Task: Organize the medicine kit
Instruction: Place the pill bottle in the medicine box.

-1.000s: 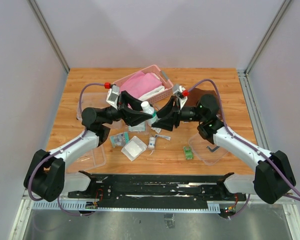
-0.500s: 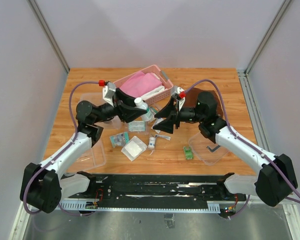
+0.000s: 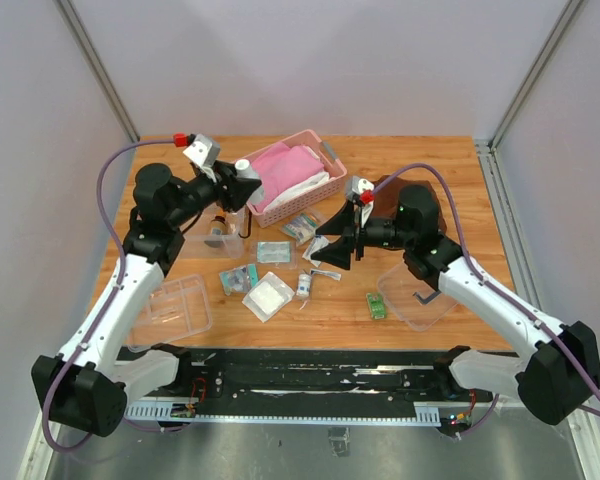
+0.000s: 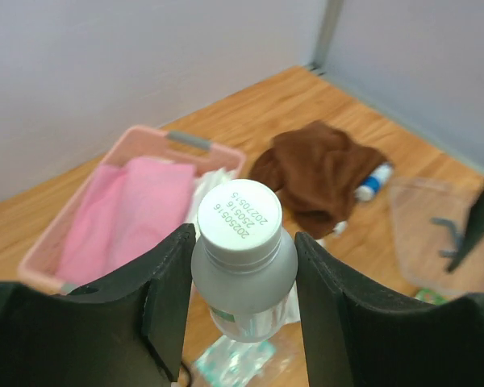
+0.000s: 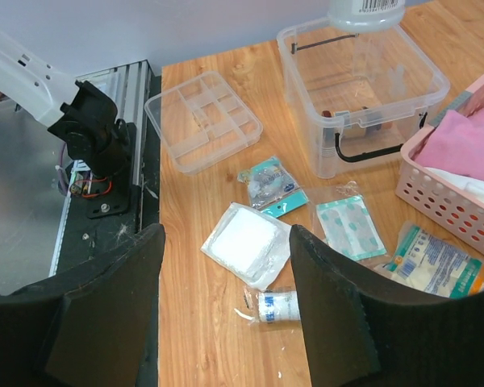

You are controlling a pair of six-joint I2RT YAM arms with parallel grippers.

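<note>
Fingers (image 4: 165, 298) of the left gripper (image 4: 242, 242) are closed on either side of a white plastic bottle (image 4: 244, 278), gripping it just under its white screw cap. The printed cap top faces the wrist camera and the bottle is held up off the wooden table (image 3: 450, 170). Beyond this gripper's tips lies a pink slatted basket (image 4: 185, 143) with pink cloth inside. Further off to the right of the tips is a crumpled brown cloth (image 4: 315, 169) with a small blue-capped bottle (image 4: 373, 181) at its edge, and past that a clear lid (image 4: 419, 210) with a dark handle lies flat on the wood. The right gripper (image 5: 226, 234) stands wide open above the loose items, with nothing between its fingers. Straight below its gap sits a square white gauze pad (image 5: 244, 242), and nearer to the gripper a small white cylinder (image 5: 278, 306) lies on its side. Just ahead of the gap is a teal-printed packet (image 5: 270, 185), with a flat plaster packet (image 5: 351, 226) to its right. Further ahead rests the divided clear tray (image 5: 203, 121). Ahead and to the right stands the clear plastic rectangular box (image 5: 423, 76), open-topped, with a dark handle on its near wall and a few small items inside. In that same view the held bottle's base shows at the top edge, above the box.
</note>
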